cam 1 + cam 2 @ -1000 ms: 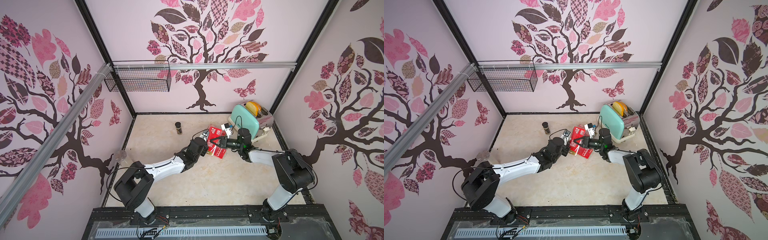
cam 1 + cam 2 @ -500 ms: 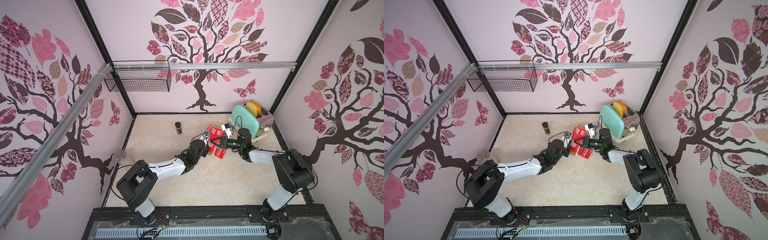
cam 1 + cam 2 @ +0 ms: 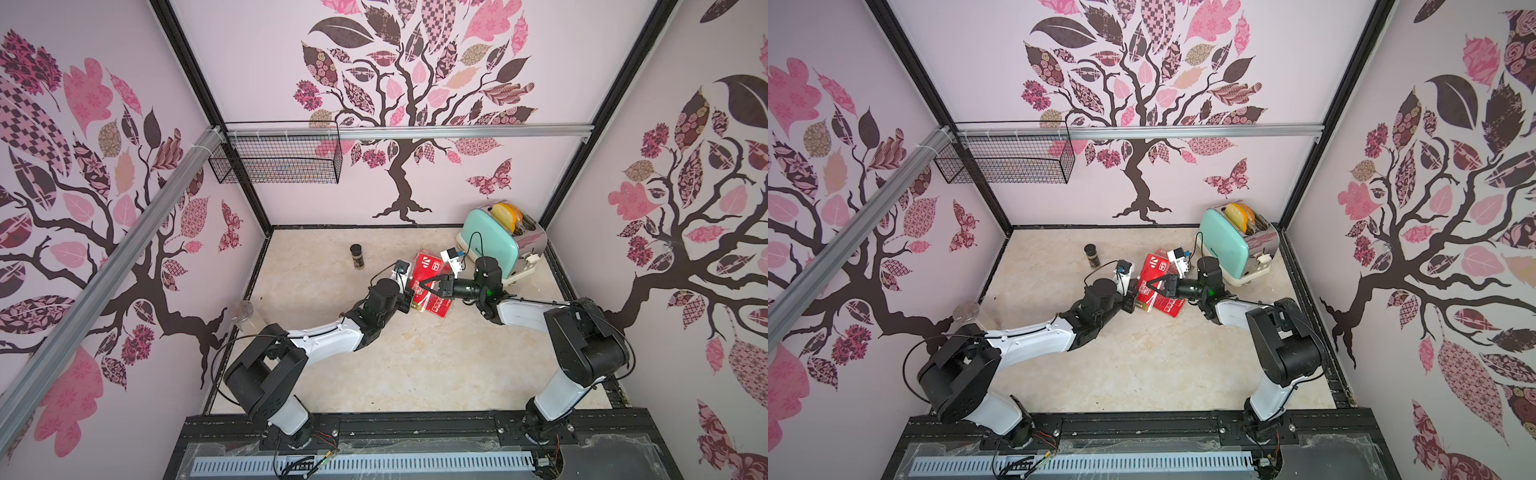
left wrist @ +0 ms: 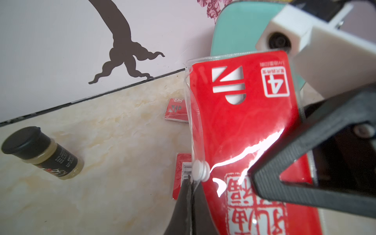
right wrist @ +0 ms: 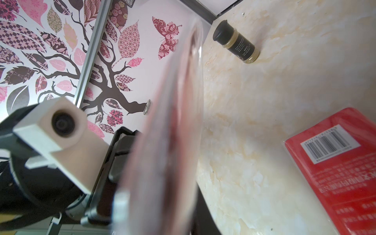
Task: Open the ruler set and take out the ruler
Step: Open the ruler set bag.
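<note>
- ruler set (image 4: 240, 126): red pouch in a clear sleeve, held up between both hands over the table (image 3: 415, 365), toward its back right corner and near the toaster (image 3: 494, 243). Contents are hidden behind the red face.
- white snap (image 4: 200, 170): sits on the sleeve's clear edge; cannot tell whether it is fastened.
- left hand (image 4: 190, 187): fingers pressed together, pinching the clear edge just beside the white snap. Only the tips show in the left wrist view.
- right hand (image 3: 426, 286): clamped on the ruler set's opposite side. One finger (image 4: 295, 150) lies across the red face, the other is hidden behind it. In the right wrist view the pouch is edge-on and blurred.
- red packet (image 5: 335, 162): flat on the table, barcode up, cut off by the frame.
- spice jar (image 3: 356, 256): upright, back left part of the table, well apart.
</note>
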`<state>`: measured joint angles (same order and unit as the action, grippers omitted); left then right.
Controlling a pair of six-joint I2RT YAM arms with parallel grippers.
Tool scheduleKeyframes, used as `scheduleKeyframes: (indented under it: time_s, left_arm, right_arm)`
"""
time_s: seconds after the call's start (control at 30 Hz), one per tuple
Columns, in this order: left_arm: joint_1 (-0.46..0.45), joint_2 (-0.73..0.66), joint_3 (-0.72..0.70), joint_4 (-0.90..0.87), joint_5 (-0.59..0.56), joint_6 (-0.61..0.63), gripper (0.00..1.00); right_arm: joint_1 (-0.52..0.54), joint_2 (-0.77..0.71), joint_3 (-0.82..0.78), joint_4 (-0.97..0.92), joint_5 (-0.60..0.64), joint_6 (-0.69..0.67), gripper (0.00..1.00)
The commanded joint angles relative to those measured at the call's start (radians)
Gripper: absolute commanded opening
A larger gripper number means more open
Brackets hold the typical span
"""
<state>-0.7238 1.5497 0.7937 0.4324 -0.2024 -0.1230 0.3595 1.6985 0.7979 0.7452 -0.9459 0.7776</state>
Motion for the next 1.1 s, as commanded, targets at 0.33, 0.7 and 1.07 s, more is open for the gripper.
scheduleKeyframes:
  time_s: [0.33, 0.7, 1.07]
  left_arm:
    - [0.095, -0.094, -0.053, 0.122, 0.178, -0.237, 0.0]
    - [0.101, -0.084, -0.079, 0.215, 0.364, -0.303, 0.0]
    - [0.096, -0.068, -0.084, 0.228, 0.459, -0.292, 0.0]
  right_arm:
    - [0.018, -0.007, 0.016, -0.009, -0.073, -0.003, 0.16]
    - [0.018, 0.014, 0.014, 0.08, -0.076, 0.052, 0.17]
    - [0.017, 0.065, 0.017, 0.227, -0.068, 0.156, 0.3]
